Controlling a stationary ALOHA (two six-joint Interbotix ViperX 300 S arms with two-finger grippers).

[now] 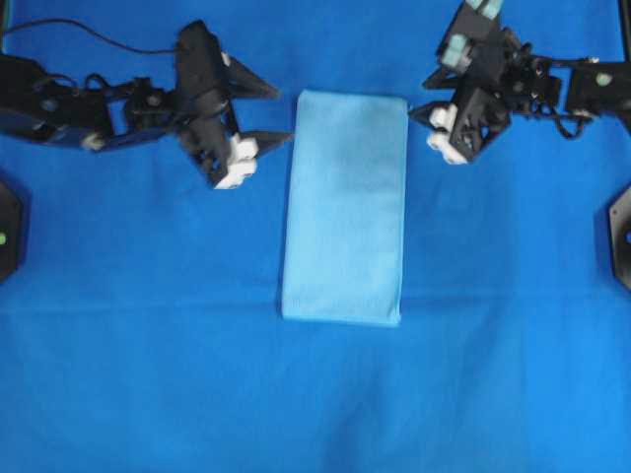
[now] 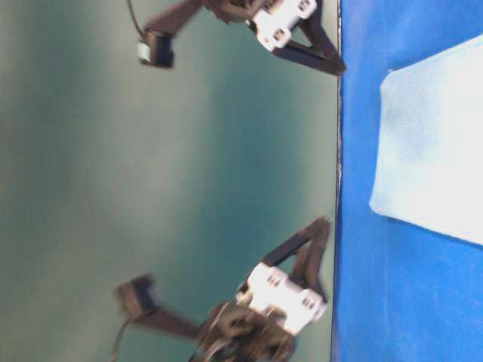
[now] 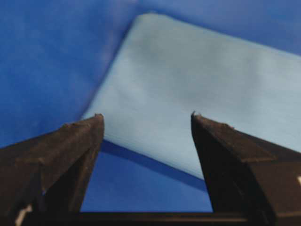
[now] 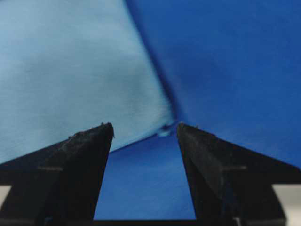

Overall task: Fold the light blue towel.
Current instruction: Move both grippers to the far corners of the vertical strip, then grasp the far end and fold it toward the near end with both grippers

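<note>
— What sort of place is this?
— A robot lab bench, it seems: a royal-blue table covering (image 1: 118,374) spread flat, two black robot arms (image 1: 59,103) cabled at either side, and a plain grey-green wall (image 2: 151,188) behind.

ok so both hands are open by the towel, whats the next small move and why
Probably lower both hands onto the towel's far corners. The light blue towel lies flat as a long rectangle, the left hand and right hand flank its far end, open and holding nothing, so gripping those corners likely starts the next fold.
</note>
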